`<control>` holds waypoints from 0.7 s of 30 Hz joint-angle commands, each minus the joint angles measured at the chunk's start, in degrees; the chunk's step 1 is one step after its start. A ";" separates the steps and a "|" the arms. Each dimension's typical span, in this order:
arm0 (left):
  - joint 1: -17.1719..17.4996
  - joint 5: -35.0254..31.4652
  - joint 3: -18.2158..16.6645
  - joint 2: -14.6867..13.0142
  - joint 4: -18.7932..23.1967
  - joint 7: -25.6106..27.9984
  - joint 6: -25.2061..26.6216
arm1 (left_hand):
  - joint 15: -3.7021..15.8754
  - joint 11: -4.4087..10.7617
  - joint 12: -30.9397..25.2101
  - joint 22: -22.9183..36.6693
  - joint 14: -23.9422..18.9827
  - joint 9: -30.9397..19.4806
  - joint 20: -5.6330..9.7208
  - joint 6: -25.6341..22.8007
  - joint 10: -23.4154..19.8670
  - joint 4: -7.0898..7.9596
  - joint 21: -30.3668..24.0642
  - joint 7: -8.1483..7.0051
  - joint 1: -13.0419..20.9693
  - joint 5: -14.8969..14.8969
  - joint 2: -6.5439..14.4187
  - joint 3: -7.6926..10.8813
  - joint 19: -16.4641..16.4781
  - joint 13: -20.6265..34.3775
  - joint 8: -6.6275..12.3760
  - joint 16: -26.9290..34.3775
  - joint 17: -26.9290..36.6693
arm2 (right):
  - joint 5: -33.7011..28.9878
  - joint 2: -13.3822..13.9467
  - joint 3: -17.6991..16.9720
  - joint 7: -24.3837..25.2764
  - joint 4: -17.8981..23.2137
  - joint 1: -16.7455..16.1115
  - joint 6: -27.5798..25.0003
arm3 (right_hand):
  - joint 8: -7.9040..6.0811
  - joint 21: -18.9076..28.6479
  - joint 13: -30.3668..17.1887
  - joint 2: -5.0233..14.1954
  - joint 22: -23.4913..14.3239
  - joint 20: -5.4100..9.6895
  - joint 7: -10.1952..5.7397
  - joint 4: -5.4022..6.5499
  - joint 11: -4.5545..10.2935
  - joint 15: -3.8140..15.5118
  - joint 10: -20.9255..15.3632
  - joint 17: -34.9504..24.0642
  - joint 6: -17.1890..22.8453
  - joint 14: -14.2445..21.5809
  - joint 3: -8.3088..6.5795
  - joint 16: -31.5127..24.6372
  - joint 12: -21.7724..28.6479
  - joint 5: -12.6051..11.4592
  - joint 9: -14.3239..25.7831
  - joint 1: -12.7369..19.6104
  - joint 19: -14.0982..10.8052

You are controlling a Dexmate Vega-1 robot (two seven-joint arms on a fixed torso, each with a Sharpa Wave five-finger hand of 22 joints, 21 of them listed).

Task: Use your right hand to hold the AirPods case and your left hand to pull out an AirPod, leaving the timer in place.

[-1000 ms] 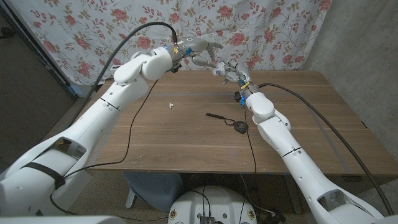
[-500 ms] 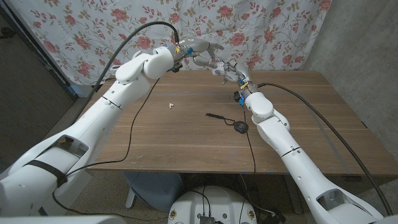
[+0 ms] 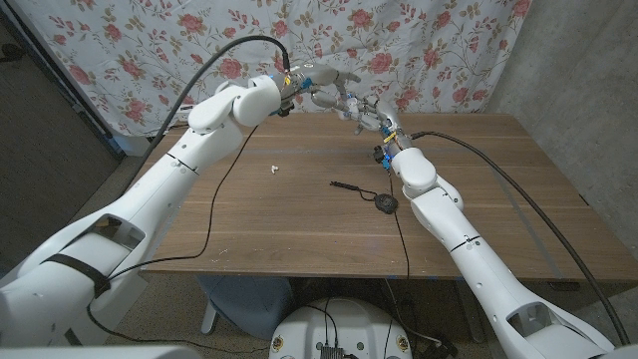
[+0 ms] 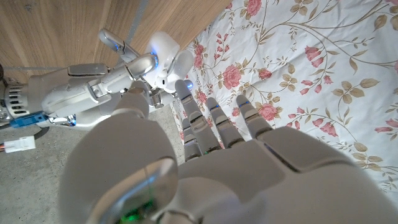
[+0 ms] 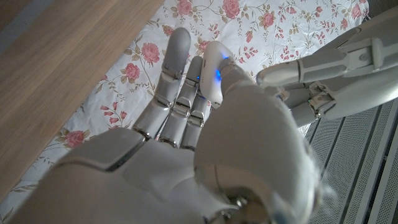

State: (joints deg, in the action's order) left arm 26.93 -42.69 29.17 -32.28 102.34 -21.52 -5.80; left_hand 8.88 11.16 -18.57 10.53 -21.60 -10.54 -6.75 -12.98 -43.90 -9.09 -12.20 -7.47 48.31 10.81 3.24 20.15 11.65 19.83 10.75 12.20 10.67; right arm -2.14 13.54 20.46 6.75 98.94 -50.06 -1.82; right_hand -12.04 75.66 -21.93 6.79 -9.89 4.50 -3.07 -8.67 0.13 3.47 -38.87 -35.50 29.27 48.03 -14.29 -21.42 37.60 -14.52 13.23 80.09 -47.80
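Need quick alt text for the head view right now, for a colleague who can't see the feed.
Both hands meet raised over the table's far edge, left hand reaching toward right hand; anything between them is too small to make out. A small white piece and a dark corded object lie on the wood.

arms: glossy white rounded shells are being shown, with black cables being run along them
left hand [image 3: 321,78]: grey-silver jointed fingers
right hand [image 3: 365,112]: pale grey, blue lights (fingertips) being lit
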 commanded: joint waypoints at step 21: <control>0.20 -1.00 0.83 1.41 -0.39 1.35 0.07 | 0.01 -0.67 1.14 0.29 0.02 -0.04 -0.18 0.65 0.24 0.00 0.15 0.57 0.62 0.34 -0.15 0.98 -0.09 0.30 0.24 -0.02 0.17 | -1.41 0.70 -0.09 -1.10 0.13 -0.35 2.24 | 0.29 0.43 -0.62 0.45 -0.09 5.90 -0.20 -0.28 6.63 9.88 -6.84 -0.25 0.39 2.93 -0.16 0.06 0.29 -0.58 0.10 0.52 17.06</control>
State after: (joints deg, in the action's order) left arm 26.88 -43.18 29.89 -31.07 101.93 -21.04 -5.77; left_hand 8.88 11.04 -17.61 10.53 -21.60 -10.39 -6.75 -12.58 -43.78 -9.09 -12.20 -7.06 48.31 10.81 3.24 20.64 11.66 19.82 10.75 12.20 10.65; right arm -3.60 13.93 20.51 6.59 98.78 -50.32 0.27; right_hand -12.04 75.71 -21.93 6.88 -9.89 4.50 -3.07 -8.67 0.14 3.58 -38.86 -35.48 29.27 47.92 -14.29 -21.42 37.73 -14.85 13.23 80.18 -47.80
